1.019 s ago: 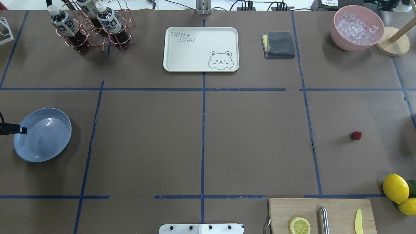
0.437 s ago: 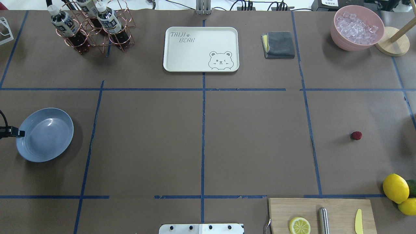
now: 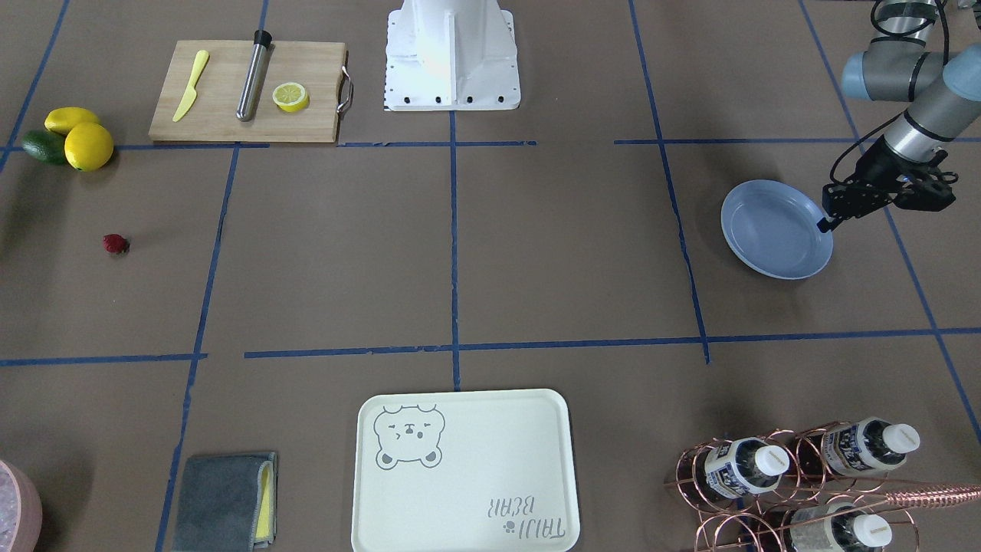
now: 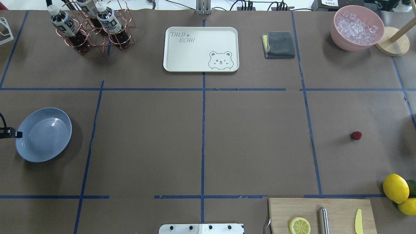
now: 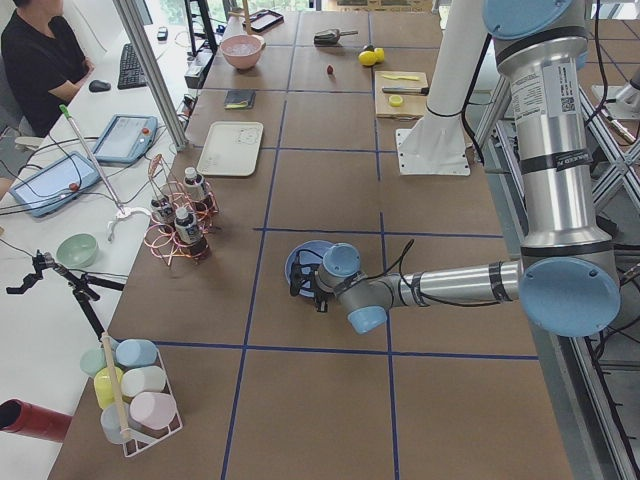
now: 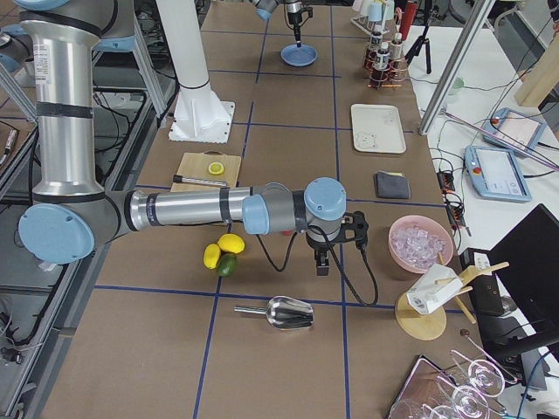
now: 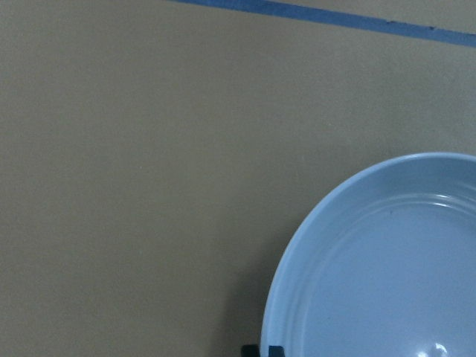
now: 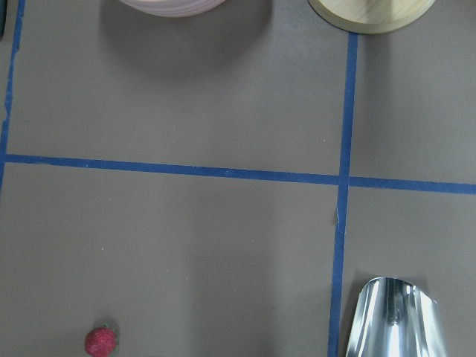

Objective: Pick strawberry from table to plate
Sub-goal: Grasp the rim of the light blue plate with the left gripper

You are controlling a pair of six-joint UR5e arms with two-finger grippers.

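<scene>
Moved since the earlier overhead frames: left tool (image 4: 20, 134), lowered slightly and closed, its tip now at the outer rim of the plate (image 4: 45, 139); the plate itself had shifted slightly. Unmoved: strawberry (image 4: 356, 135), which lay alone on the desk (image 4: 253, 146) in the robot's right-hand section, well apart from the plate at the opposite end. Left tool: fingers appeared close together at the rim, gripping it. Right tool (image 6: 320, 264): seen clearly only in the exterior right view, hanging above the desk near the lemons (image 6: 231, 243); how far open could not be told. Step in hand, by judgement: the left tool had just closed on the plate's rim and the berry lay untouched. The next move would call for the left tool to draw the plate toward the middle of the desk. Views: the right wrist camera showed the berry at its lower left corner and a metal scoop (image 8: 394, 320); neither scoop nor right arm appeared in the overhead view.
</scene>
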